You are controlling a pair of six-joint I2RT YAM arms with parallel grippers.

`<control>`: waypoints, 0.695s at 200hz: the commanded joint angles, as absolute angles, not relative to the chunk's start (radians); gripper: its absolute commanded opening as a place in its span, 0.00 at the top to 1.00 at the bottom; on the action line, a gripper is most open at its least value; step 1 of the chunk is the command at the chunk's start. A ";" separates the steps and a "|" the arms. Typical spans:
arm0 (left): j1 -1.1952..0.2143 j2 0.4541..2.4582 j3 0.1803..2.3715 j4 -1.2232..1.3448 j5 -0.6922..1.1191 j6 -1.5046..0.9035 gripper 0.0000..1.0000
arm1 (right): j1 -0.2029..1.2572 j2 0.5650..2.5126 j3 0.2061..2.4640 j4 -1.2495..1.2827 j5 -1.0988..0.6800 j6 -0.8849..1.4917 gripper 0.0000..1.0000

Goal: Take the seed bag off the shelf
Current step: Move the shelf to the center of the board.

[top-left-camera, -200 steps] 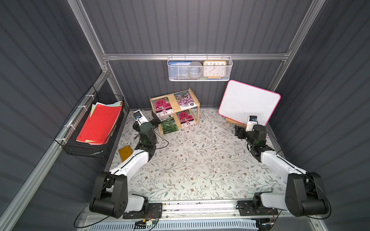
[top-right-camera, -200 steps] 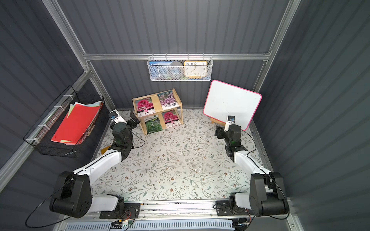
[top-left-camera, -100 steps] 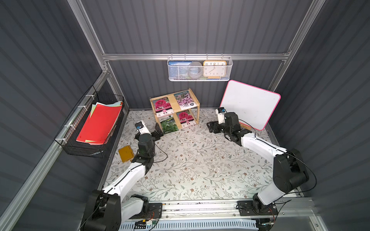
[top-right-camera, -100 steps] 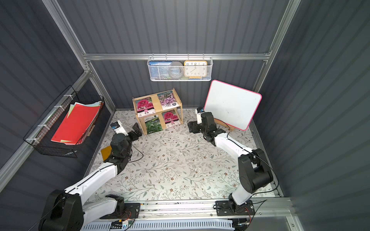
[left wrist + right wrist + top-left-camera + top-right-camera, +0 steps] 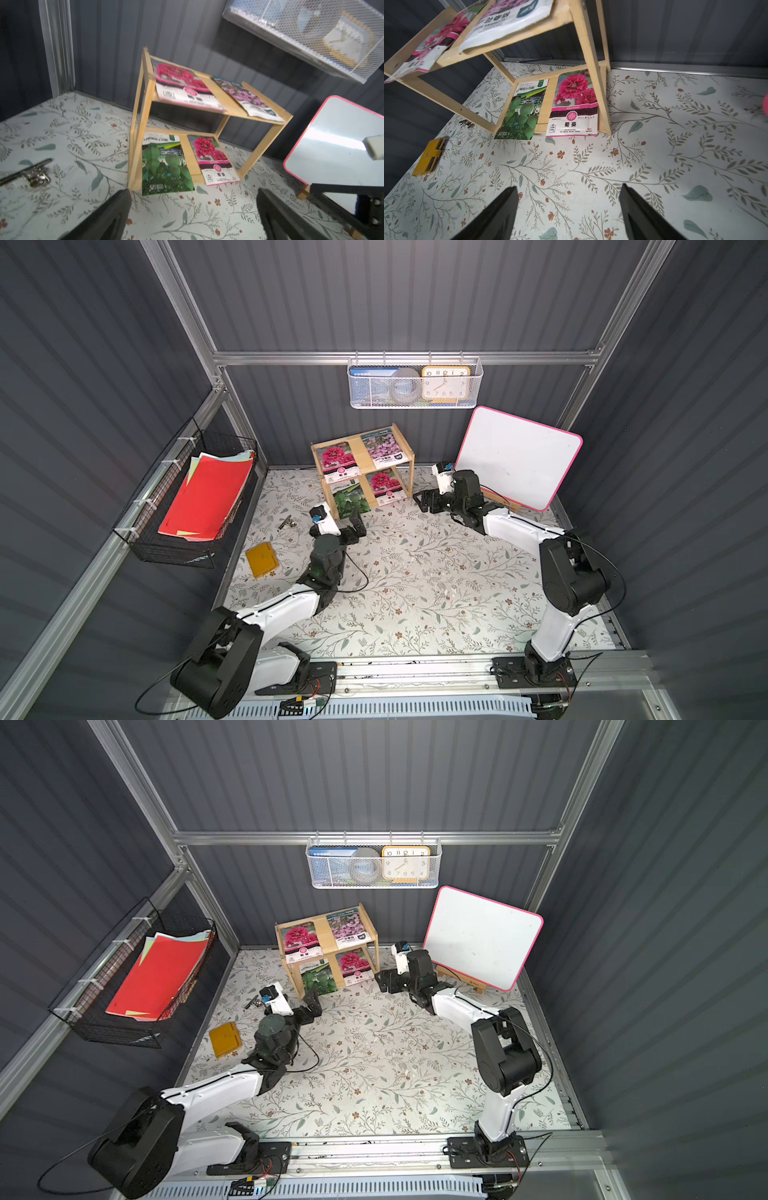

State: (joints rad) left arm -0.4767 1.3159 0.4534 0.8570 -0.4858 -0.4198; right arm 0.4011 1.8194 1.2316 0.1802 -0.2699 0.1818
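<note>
R tool [image 5: 569, 189] open, hollyhock seed bag [image 5: 574, 108] just ahead, lower shelf [image 5: 358, 450]; L tool [image 5: 358, 521] open.

Left gripper [image 5: 356, 524]: jaws spread wide, nothing between them, arm stretched forward and low. Right gripper [image 5: 421, 502]: jaws parted, empty, forearm extended low, fingers pointing leftward.

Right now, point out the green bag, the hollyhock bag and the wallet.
green bag [image 5: 522, 110]: right wrist view, mid-face, on the gourds.
hollyhock bag [image 5: 572, 108]: right wrist view, on the name band.
wallet [image 5: 428, 156]: right wrist view, mid-cover.
</note>
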 commanded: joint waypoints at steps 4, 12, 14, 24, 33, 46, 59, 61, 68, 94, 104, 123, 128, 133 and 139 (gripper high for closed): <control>-0.522 1.387 0.495 0.860 -0.736 -0.555 0.00 | 0.405 1.829 1.256 0.199 -0.293 0.156 0.16; -0.530 1.406 0.506 0.841 -0.783 -0.571 0.00 | 0.405 1.830 1.255 0.199 -0.295 0.149 0.16; -0.532 1.409 0.510 0.837 -0.793 -0.575 0.00 | 0.404 1.831 1.256 0.199 -0.295 0.147 0.16; -0.537 1.426 0.520 0.820 -0.834 -0.586 0.00 | 0.405 1.833 1.256 0.199 -0.295 0.138 0.16; -0.538 1.439 0.525 0.809 -0.863 -0.597 0.00 | 0.405 1.836 1.256 0.203 -0.294 0.132 0.16; -0.538 1.452 0.524 0.814 -0.878 -0.598 0.00 | 0.405 1.847 1.260 0.215 -0.290 0.127 0.16; -0.538 1.470 0.523 0.836 -0.881 -0.580 0.00 | 0.404 1.865 1.270 0.231 -0.283 0.125 0.16; -0.538 1.473 0.523 0.841 -0.881 -0.575 0.00 | 0.404 1.868 1.274 0.235 -0.282 0.124 0.16; -0.538 1.485 0.525 0.856 -0.882 -0.555 0.00 | 0.405 1.882 1.284 0.244 -0.279 0.124 0.16; -0.537 1.522 0.540 0.902 -0.847 -0.468 0.00 | 0.406 1.941 1.337 0.279 -0.265 0.127 0.16; -0.537 1.530 0.545 0.915 -0.830 -0.438 0.00 | 0.406 1.964 1.356 0.295 -0.258 0.127 0.16; -0.529 1.549 0.557 0.930 -0.796 -0.389 0.00 | 0.406 1.999 1.389 0.318 -0.214 0.124 0.16; -0.527 1.552 0.561 0.931 -0.792 -0.376 0.00 | 0.406 2.008 1.399 0.323 -0.207 0.122 0.16; -0.525 1.555 0.563 0.937 -0.788 -0.360 0.00 | 0.406 2.016 1.407 0.326 -0.202 0.120 0.16; -0.522 1.557 0.563 0.947 -0.783 -0.341 0.00 | 0.406 2.026 1.419 0.331 -0.197 0.121 0.17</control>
